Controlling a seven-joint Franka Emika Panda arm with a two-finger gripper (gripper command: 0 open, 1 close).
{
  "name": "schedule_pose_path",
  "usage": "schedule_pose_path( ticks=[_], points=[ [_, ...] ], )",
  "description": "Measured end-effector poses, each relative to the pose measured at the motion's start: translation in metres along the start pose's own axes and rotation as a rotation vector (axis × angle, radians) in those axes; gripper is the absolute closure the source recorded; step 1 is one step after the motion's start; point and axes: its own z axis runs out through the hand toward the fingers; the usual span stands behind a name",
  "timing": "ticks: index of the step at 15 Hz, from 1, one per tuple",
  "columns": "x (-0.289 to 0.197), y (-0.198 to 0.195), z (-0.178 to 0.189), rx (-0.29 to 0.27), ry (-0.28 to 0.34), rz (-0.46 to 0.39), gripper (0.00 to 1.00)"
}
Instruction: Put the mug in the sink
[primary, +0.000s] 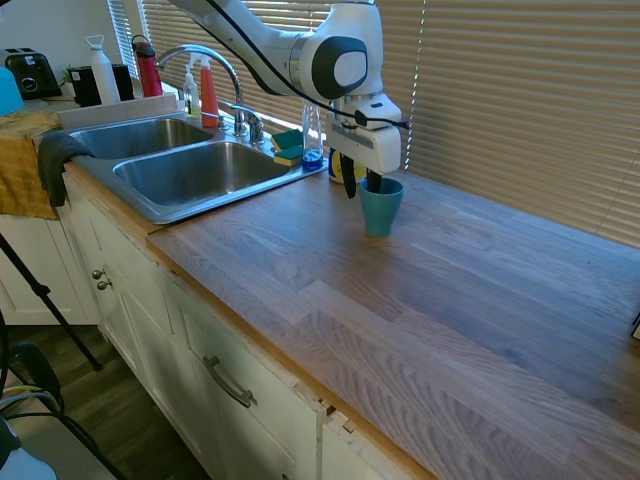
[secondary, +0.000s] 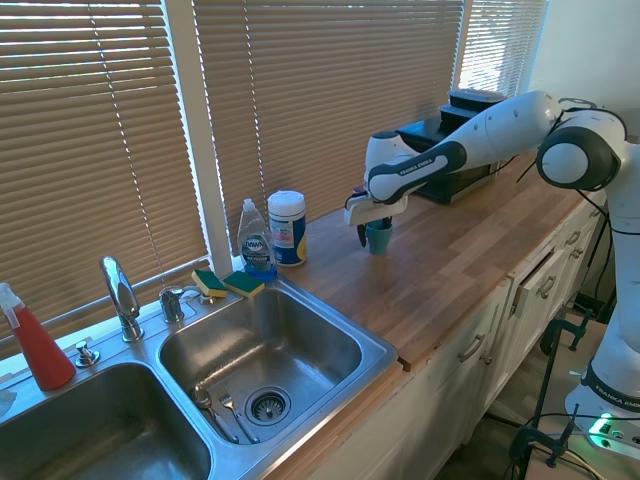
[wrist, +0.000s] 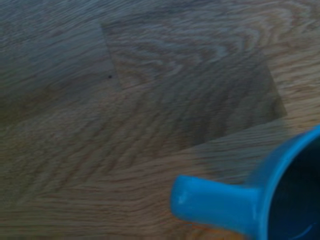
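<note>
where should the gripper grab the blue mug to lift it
By the rim wall, from straight above. The mug stands upright on the counter with its mouth open, so one finger can go inside and one outside. The gripper is already placed that way; the wrist view shows a handle sticking out sideways.

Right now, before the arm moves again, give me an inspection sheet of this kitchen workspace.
Surface: wooden countertop, bare in front of the mug.
Job's things: teal mug upright on the countertop, right of the sink; the wrist view shows a handle.
Clutter: dish soap bottle, wipes canister and sponges behind the sink; red spray bottle by the faucet; cutlery in one basin.
Grippers: gripper at the mug, one of its fingers inside the rim, one outside; not closed.
Cables: black cables near the robot base.
Surroundings: window blinds, white cabinets, toaster.
</note>
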Motion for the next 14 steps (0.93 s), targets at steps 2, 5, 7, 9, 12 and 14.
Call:
schedule_pose_path(
  ticks=[2,5,7,9,12,14],
  points=[
    [-0.0042,-0.002,0.0002,0.0,-0.001,-0.007,1.0],
    [-0.01,-0.0048,0.0,0.002,-0.004,-0.015,1.0],
    [-0.0108,-0.0051,0.0002,0.003,-0.008,-0.012,1.0],
    [-0.0109,-0.0049,0.0006,0.002,-0.011,-0.01,1.0],
    [-0.0114,-0.0052,0.0004,0.003,-0.015,-0.008,1.0],
    [-0.0107,-0.0052,-0.0026,0.007,-0.013,-0.007,1.0]
  ],
)
